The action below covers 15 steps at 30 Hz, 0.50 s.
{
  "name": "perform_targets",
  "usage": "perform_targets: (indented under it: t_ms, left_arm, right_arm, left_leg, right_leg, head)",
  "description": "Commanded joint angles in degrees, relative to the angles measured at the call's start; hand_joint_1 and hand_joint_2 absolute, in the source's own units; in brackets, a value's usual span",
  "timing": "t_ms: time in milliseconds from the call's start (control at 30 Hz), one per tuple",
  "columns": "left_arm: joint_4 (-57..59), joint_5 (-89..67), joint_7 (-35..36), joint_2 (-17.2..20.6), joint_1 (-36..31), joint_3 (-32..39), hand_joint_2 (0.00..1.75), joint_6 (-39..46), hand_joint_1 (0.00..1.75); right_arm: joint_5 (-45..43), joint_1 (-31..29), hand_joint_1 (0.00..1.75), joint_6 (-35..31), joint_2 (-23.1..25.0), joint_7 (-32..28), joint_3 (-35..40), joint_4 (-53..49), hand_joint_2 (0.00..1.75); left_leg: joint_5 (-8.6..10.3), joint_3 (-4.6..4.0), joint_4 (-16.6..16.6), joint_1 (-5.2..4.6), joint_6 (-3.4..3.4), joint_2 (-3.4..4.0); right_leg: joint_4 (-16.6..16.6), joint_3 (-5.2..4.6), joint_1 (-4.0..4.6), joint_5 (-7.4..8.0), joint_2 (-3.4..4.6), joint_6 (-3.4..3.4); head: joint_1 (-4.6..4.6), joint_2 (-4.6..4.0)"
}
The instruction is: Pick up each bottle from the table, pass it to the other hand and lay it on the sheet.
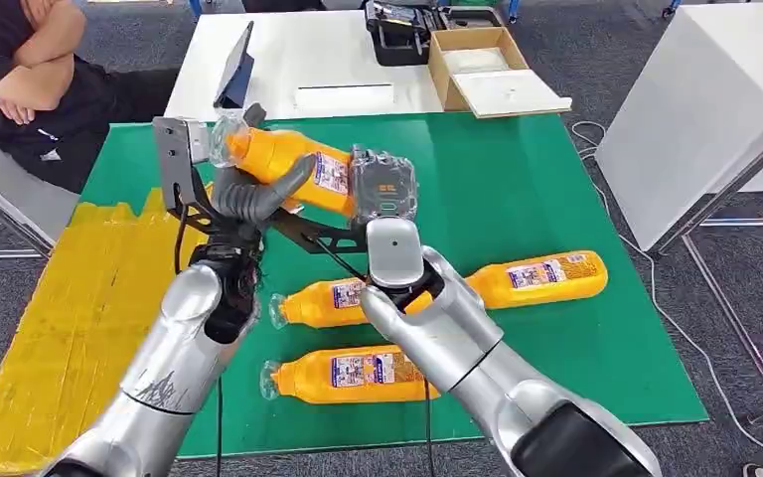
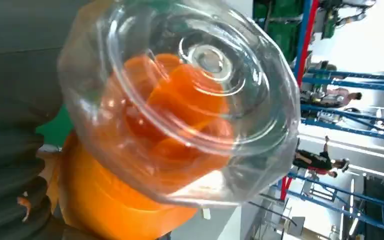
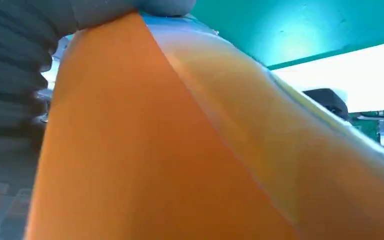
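Left to right then: the yellow sheet (image 1: 70, 298) lies on the left with nothing on it yet, butted against the green mat (image 1: 517, 189) where the bottles are. Our left hand (image 1: 253, 199) is wrapped around the neck end of the held bottle (image 1: 293, 164), up in the air above the mat, clear cap pointing left. In the left wrist view we look straight at that cap (image 2: 190, 100) with the orange body behind it. Our right hand (image 1: 382, 189) is at the bottle's other end; the right wrist view has dark fingers (image 3: 15, 75) lying along the orange side, so we'd call it gripping too, meaning both hands have hold and this looks like mid-handover. Handling-wise, it looks like smooth, glossy plastic, full of orange liquid, so we'd guess fairly heavy and a bit slippery, stiff enough not to crush. The cap looks like thin clear plastic, so we wouldn't squeeze there; better to grab around the body near the label (image 1: 330, 174), close to the middle so it doesn't tip. Being round, it may roll once laid down. Count: four bottles in total, one in hand and three lying on the mat, namely the lower bottle (image 1: 343, 376), the middle bottle (image 1: 323, 301) and the right bottle (image 1: 541, 278). One sheet, one mat.
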Motion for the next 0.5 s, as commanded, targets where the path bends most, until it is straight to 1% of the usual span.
perform_targets:
  t_ms: [33, 133, 200, 333, 500]
  left_arm:
    - [5.13, 3.39, -0.12, -2.13, -6.43, -3.78, 1.75, -2.45, 1.75]
    - [2.77, 3.79, -0.78, -2.08, -6.18, -4.74, 1.75, -2.89, 1.75]
    - [0.81, 3.73, -0.36, -2.13, -5.95, -5.22, 1.75, -2.54, 1.75]
    - [0.81, 3.73, -0.36, -2.13, -5.95, -5.22, 1.75, -2.54, 1.75]
    - [0.81, 3.73, -0.36, -2.13, -5.95, -5.22, 1.75, -2.54, 1.75]
  right_arm:
    - [-2.5, 0.08, 1.75, 1.29, 4.41, -2.55, 9.93, -0.92, 1.75]
    - [-3.14, -0.02, 1.75, 2.19, 4.15, -1.67, 9.41, -0.79, 1.75]
    - [-3.4, -0.25, 1.75, 1.99, 3.76, -1.93, 9.1, 0.47, 1.75]
    - [-3.4, -0.25, 1.75, 1.99, 3.76, -1.93, 9.1, 0.47, 1.75]
    - [-3.4, -0.25, 1.75, 1.99, 3.76, -1.93, 9.1, 0.47, 1.75]
  left_leg:
    - [-0.07, 0.02, 0.06, 0.04, -0.16, 0.01]
    - [-0.14, 0.11, 0.11, 0.04, -0.23, -0.01]
    - [-0.06, -0.01, 0.07, 0.04, -0.14, -0.01]
    - [-0.16, 0.11, 0.14, 0.06, -0.24, -0.04]
    - [-0.06, 0.01, 0.07, 0.06, -0.15, -0.02]
  right_leg:
    - [0.06, 0.01, 0.04, -0.07, -0.06, -0.06]
    - [0.12, 0.1, 0.04, -0.15, -0.12, -0.08]
    - [0.06, 0.0, 0.04, -0.06, -0.08, -0.05]
    - [0.13, 0.13, 0.06, -0.17, -0.16, -0.08]
    - [0.05, 0.02, 0.06, -0.06, -0.09, -0.06]
  head:
    - [-0.02, 0.0]
    - [0.0, 0.0]
    - [0.0, 0.0]
    - [0.0, 0.0]
    - [0.0, 0.0]
